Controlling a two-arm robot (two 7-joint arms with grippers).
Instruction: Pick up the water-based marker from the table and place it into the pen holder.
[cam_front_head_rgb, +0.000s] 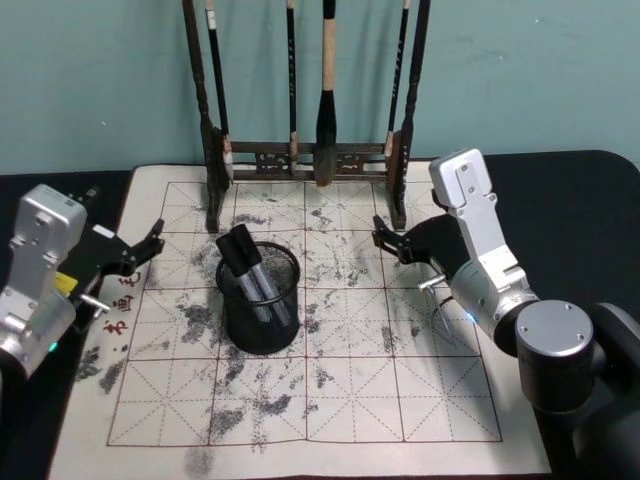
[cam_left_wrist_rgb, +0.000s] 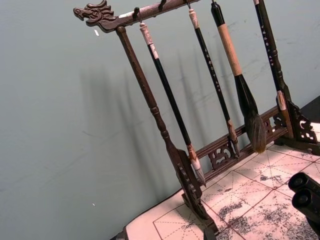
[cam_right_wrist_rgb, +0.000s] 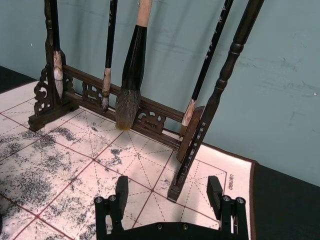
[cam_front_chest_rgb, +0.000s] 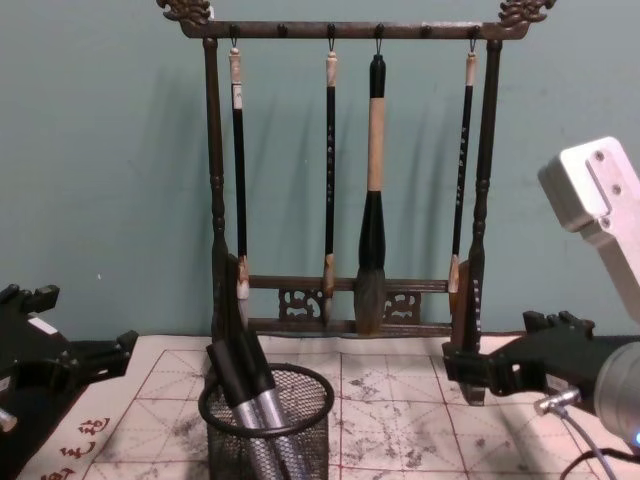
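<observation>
- The round black wire-mesh pen holder (cam_front_head_rgb: 259, 303) stands on the ink-stained, red-gridded calligraphy mat (cam_front_head_rgb: 400, 400), left of its middle.
- Two black-capped, grey-barrelled markers (cam_front_head_rgb: 250, 270) lean inside the cup, caps poking above the rim. I see no marker lying loose on the mat, so the placing step looks finished, and this reads as the retreat after release.
- The left end effector (cam_front_head_rgb: 148, 245) sits at the mat's left edge, well apart from the cup, fingers spread and holding nothing.
- The right end effector (cam_front_head_rgb: 390, 240) hovers over the mat near the right foot of the tall dark wooden brush rack (cam_front_chest_rgb: 345, 170). Its two fingers stand wide apart with nothing between them, as the right wrist view also shows.
- The next move calls for little: both arms draw back clear of the cup and rack without knocking the hanging brushes (cam_front_chest_rgb: 371, 190).
- Writing: red brush characters on the mat's left border (cam_front_head_rgb: 122, 300) and a small printed mark on its far right corner (cam_right_wrist_rgb: 233, 184), neither legible with confidence. The brush handles carry fine lettering too small to read.
</observation>
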